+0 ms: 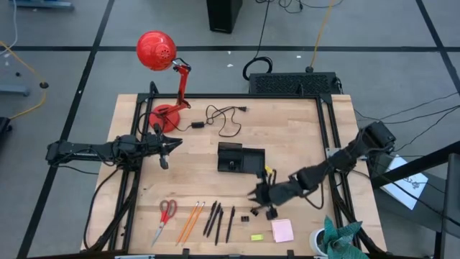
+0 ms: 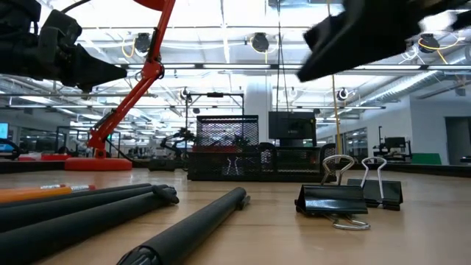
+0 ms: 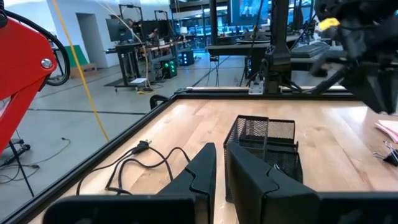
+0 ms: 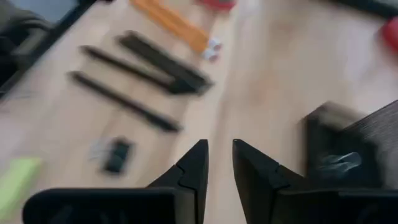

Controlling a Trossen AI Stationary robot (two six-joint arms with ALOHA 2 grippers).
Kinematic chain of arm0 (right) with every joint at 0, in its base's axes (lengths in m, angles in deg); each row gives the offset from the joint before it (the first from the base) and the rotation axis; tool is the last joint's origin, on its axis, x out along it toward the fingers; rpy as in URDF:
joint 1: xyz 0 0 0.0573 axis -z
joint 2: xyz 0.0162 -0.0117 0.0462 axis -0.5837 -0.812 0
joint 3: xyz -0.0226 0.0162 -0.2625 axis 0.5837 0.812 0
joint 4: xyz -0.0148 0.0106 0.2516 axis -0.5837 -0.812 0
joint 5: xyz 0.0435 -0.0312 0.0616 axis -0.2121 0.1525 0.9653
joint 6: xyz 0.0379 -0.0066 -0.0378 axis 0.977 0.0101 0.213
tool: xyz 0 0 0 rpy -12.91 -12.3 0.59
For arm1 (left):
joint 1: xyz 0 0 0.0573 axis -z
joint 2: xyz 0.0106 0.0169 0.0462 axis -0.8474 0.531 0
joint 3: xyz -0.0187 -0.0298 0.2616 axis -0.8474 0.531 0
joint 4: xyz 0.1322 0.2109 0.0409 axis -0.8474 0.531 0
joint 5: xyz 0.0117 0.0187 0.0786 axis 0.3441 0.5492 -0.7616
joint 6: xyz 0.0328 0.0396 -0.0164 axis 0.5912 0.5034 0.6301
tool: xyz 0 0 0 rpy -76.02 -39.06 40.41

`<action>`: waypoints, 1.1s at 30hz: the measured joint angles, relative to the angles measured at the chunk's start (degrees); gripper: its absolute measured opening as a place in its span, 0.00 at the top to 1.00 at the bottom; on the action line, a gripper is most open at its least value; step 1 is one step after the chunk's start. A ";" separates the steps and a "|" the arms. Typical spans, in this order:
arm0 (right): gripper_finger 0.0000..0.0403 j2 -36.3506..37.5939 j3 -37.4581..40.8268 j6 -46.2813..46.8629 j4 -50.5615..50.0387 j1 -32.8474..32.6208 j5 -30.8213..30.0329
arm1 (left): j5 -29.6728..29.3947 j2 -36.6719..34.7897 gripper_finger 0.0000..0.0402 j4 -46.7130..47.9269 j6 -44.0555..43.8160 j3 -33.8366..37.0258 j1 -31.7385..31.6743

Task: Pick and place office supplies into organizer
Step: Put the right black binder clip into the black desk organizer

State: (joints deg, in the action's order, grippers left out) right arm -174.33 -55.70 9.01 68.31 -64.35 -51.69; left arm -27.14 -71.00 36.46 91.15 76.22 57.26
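The black mesh organizer [image 1: 241,158] stands mid-table, also in the left wrist view [image 3: 264,146] and the right wrist view [image 4: 351,140]. Along the near edge lie red-handled scissors [image 1: 165,216], two orange pencils [image 1: 190,220], black pens [image 1: 219,219], two black binder clips [image 1: 252,214] [image 2: 331,200], a yellow-green block [image 1: 256,236] and a pink sticky pad [image 1: 282,230]. My right gripper [image 1: 257,196] [image 4: 219,144] hovers between the organizer and the clips, slightly open with a narrow gap, holding nothing. My left gripper [image 1: 167,152] [image 3: 221,149] waits slightly open left of the organizer.
A red desk lamp [image 1: 162,65] stands at the far left corner, with a loose black cable [image 1: 223,119] beside it. A large black box [image 1: 291,83] sits beyond the far edge. A cup with teal cloth [image 1: 332,239] is at the near right corner. Bare wood lies between the arms.
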 joint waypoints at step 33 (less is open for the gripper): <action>0.83 -6.61 0.00 23.91 -8.09 1.99 17.28 | 0.00 0.01 0.88 0.87 -1.07 0.00 0.00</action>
State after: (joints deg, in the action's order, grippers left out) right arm -180.95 -55.70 32.92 60.22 -62.37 -34.41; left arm -27.14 -70.99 37.33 90.07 76.22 57.26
